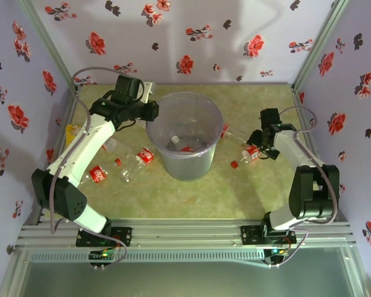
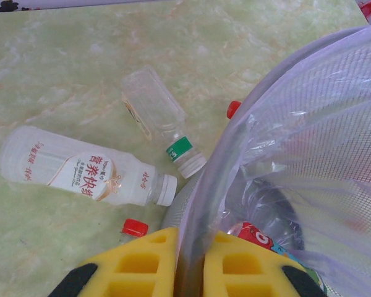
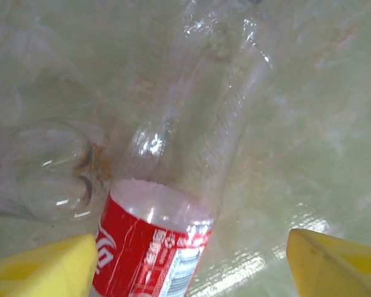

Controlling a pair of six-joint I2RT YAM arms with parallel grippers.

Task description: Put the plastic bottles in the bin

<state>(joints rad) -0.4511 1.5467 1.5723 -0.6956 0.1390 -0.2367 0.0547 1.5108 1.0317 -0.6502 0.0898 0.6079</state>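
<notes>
The bin [image 1: 185, 167] stands in the middle of the tabletop [image 1: 235, 198], nearer its far edge, and bottles can be seen inside it. Its rim is clenched between the left fingers [image 2: 142, 263], one on each side of the wall. If that arm were moved without the rim being released, the bin could be dragged or tipped and its contents spilled. The white-labelled bottle [image 2: 86, 168] and the green-banded bottle [image 2: 157, 117], lying close by the bin's wall on the side toward the left edge, could also be shoved away.

Between the bin and the right edge, a red-labelled bottle [image 3: 154, 247] lies flat under the right fingers [image 3: 334, 260], which are spread wide and grasp nothing. The bottle is not centred: it is just beside one finger and well apart from the other. On closing, it is judged likely to be nudged and rolled rather than caught squarely. Its clear wall is smooth and looks dented, so a slip is to be feared. A second clear bottle [image 3: 37, 167] lies just beside it and could be pinched along with it. A bottle gripped near one end could droop and be knocked against the rim.
</notes>
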